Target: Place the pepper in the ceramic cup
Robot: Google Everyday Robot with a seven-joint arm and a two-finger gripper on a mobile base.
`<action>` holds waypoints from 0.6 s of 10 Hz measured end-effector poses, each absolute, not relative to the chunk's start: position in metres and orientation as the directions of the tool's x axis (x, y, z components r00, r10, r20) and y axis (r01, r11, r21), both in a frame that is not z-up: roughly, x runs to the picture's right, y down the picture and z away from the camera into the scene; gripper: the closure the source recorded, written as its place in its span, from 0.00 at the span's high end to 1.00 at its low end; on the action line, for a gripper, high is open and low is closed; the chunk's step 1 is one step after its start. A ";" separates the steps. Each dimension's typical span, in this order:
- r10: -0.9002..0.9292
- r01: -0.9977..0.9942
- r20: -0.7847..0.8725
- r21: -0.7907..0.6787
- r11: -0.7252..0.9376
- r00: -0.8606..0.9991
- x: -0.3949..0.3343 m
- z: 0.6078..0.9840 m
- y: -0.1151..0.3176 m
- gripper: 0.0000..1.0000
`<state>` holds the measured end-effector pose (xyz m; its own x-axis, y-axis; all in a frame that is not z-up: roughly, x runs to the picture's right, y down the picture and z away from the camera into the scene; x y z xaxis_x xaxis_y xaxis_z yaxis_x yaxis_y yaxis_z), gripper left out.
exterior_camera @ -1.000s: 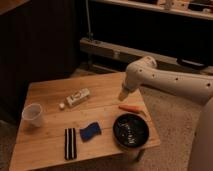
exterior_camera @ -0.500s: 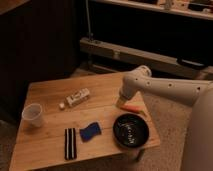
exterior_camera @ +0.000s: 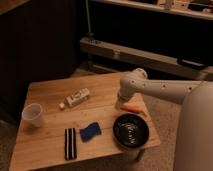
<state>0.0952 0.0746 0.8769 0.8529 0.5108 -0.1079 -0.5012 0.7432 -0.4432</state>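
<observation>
The pepper (exterior_camera: 132,108) is a slender orange-red piece lying on the wooden table (exterior_camera: 50,145) near its right edge, just behind the dark bowl. The gripper (exterior_camera: 122,101) hangs at the end of the white arm, right at the pepper's left end, low over the table. The ceramic cup (exterior_camera: 33,114) is small, white and upright near the table's left edge, far from the gripper.
A wide dark glossy bowl (exterior_camera: 130,131) sits at the front right. A blue cloth-like object (exterior_camera: 89,132) and a black-and-white striped item (exterior_camera: 70,143) lie at the front. A white tube-like item (exterior_camera: 76,98) lies in the middle. Dark shelving stands behind.
The arm has come down, bringing the gripper closer to the pepper's left end. The pepper and cup have not moved.
</observation>
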 end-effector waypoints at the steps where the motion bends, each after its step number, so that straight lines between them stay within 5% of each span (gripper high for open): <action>1: 0.511 -0.503 -0.112 -0.443 0.742 0.852 0.098 0.880 0.077 0.65; 6: 0.559 -0.534 -0.091 -0.457 0.712 0.824 0.102 0.889 0.079 0.65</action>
<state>0.1024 0.0793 0.8886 0.8241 0.5590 -0.0915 -0.5335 0.7117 -0.4570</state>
